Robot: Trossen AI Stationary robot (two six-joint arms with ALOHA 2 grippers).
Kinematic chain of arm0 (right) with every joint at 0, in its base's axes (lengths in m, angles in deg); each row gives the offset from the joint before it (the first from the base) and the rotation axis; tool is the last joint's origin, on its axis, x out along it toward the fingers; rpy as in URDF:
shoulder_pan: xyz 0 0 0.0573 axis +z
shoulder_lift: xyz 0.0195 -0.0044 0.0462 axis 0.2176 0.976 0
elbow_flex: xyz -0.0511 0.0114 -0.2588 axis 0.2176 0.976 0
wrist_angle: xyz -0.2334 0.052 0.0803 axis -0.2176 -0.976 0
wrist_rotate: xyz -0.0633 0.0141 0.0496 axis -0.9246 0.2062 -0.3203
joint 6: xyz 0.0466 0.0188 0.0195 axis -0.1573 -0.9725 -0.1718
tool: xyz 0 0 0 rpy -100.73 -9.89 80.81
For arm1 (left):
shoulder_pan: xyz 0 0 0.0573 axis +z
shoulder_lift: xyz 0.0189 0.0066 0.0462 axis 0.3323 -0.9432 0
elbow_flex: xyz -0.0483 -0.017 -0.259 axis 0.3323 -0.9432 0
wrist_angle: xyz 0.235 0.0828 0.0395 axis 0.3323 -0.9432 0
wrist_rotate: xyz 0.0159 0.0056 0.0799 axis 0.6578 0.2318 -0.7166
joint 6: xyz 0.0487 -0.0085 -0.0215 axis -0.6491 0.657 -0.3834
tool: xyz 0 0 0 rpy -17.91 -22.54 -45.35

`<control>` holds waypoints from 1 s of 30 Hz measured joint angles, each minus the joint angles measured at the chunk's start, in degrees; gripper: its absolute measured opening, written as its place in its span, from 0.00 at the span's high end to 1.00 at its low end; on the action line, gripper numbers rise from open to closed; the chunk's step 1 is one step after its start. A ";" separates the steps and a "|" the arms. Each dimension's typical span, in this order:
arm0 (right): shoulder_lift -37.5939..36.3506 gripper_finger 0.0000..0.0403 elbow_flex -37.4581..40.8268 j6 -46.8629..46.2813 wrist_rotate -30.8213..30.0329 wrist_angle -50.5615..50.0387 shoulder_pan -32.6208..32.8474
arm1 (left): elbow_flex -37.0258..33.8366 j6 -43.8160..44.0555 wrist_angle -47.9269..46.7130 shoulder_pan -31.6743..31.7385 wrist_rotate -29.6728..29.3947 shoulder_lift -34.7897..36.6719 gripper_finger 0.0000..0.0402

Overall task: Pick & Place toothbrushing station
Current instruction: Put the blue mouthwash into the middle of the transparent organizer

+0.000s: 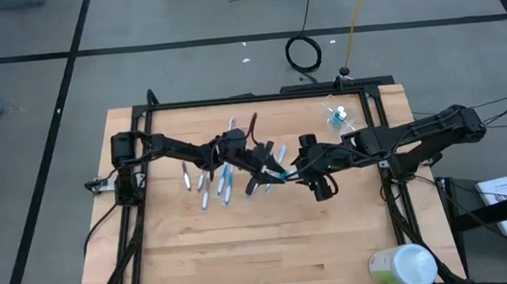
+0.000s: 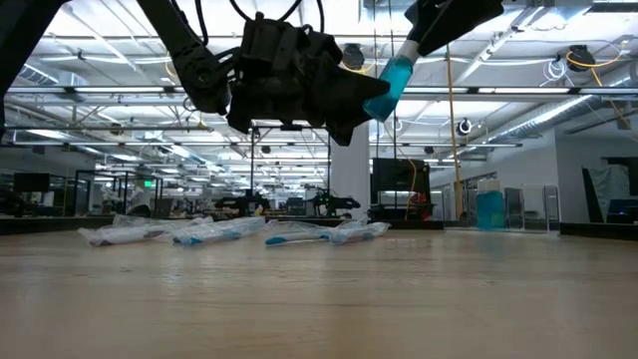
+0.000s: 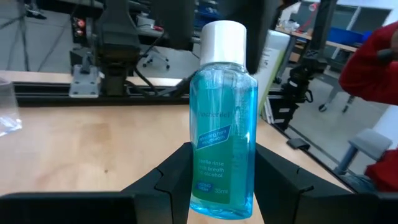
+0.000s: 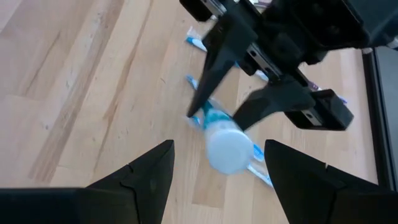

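Your left gripper [image 3: 221,186] clamped on a blue bottle [image 3: 222,118] above the table [image 1: 245,253], your right gripper [image 4: 217,163] spread wide facing its cap, toothbrushes [image 1: 215,177] below.

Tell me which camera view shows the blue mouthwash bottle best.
Left wrist view: the blue mouthwash bottle fills it, white cap and label clear, clamped in the left gripper. Right wrist view shows mainly its cap; low view a blue sliver; high view barely anything.
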 joint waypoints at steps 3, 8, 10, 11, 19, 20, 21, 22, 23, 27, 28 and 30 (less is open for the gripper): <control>0.00 0.42 0.00 -0.02 0.00 -0.03 0.00 | 0.00 0.00 -0.07 0.01 -0.36 0.00 0.64; 0.00 0.50 0.02 0.21 0.00 0.40 0.00 | 0.00 -0.02 -0.07 -0.02 -0.33 0.00 0.64; 0.00 0.53 0.02 0.20 0.13 1.25 0.00 | 0.00 -0.02 -0.05 0.01 -0.36 0.00 0.64; 0.00 0.54 0.02 0.20 0.17 1.58 0.00 | 0.00 -0.04 -0.05 0.01 -0.36 0.00 0.64; 0.00 0.62 0.02 0.32 0.21 2.31 0.00 | 0.00 -0.07 -0.07 0.01 -0.46 0.00 0.64; 0.00 0.62 0.02 0.26 0.21 2.13 0.00 | 0.00 -0.09 -0.07 0.01 -0.46 0.00 0.64; 0.00 0.63 0.02 0.26 0.22 2.01 0.00 | 0.00 -0.09 -0.07 0.01 -0.46 0.00 0.64; 0.00 0.63 0.02 0.24 0.22 1.94 0.00 | 0.00 -0.09 -0.07 0.01 -0.46 0.00 0.64; 0.00 0.63 0.02 0.23 0.22 1.87 0.00 | 0.00 -0.09 -0.07 0.01 -0.46 0.00 0.64; 0.00 0.62 0.02 0.20 0.22 1.82 0.00 | 0.00 -0.09 -0.07 0.01 -0.44 0.00 0.64; 0.00 0.62 0.02 0.20 0.22 1.78 0.00 | 0.00 -0.09 -0.07 0.01 -0.44 0.00 0.64; 0.00 0.62 0.02 0.20 0.22 1.57 0.00 | 0.00 -0.09 -0.07 0.01 -0.44 0.00 0.64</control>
